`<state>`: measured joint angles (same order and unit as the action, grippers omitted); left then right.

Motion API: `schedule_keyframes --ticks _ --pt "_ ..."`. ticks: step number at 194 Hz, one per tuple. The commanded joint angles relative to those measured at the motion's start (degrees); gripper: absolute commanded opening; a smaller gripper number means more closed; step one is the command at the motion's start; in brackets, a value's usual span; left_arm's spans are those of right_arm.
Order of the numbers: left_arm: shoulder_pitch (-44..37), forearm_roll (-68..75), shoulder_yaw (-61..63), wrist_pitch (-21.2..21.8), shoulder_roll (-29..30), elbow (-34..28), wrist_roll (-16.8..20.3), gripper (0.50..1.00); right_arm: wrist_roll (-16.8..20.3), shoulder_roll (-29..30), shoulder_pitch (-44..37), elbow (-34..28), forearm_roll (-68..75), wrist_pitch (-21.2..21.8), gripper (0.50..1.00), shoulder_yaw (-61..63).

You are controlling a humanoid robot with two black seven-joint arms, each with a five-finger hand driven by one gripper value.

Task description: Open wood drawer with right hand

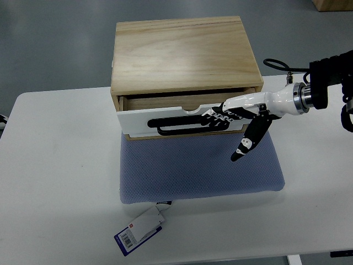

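A light wood box (185,52) with one drawer stands on a blue-grey mat (201,171) on the white table (55,182). The drawer's white front (138,117) carries a long black handle (176,124) and stands a little way out of the box, with a dark gap behind its top edge. My right hand (226,117) comes in from the right. Its fingers (218,116) are curled on the right end of the handle. The thumb (245,143) hangs down over the mat. My left arm does not show.
A white and blue tag (140,229) lies by the mat's front left corner. A black cable (278,66) loops behind my right wrist. The grey floor lies beyond the table's far edge, with a cardboard box (333,4) at the top right.
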<state>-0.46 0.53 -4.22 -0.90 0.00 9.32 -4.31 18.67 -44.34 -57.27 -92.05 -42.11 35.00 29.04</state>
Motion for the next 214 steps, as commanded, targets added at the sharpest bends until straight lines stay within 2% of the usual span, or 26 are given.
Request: schedule_keyframes --ticks 1,125,167,187,188,214 --pt "-0.07 0.00 0.00 0.02 0.00 0.00 0.01 1.000 0.23 -0.57 -0.39 -0.68 0.80 0.00 0.950 -0.48" --pt "-0.07 0.00 0.00 0.02 0.00 0.00 0.01 1.000 0.23 -3.56 -1.18 -4.55 3.87 0.00 0.950 -0.65" --pt "0.02 0.00 0.00 0.02 0.00 0.00 0.01 1.000 0.14 -6.20 -5.49 -4.19 8.62 0.00 0.950 -0.39" --pt "0.02 0.00 0.00 0.02 0.00 0.00 0.01 1.000 0.14 -8.22 -8.12 -3.32 11.70 0.00 0.950 0.14" --pt "0.02 0.00 0.00 0.02 0.00 0.00 0.01 1.000 0.05 -9.18 -8.91 -1.75 13.35 0.00 0.950 0.40" --pt "0.02 0.00 0.00 0.02 0.00 0.00 -0.08 1.000 -0.30 -9.98 -9.62 4.60 17.23 0.00 0.950 3.56"
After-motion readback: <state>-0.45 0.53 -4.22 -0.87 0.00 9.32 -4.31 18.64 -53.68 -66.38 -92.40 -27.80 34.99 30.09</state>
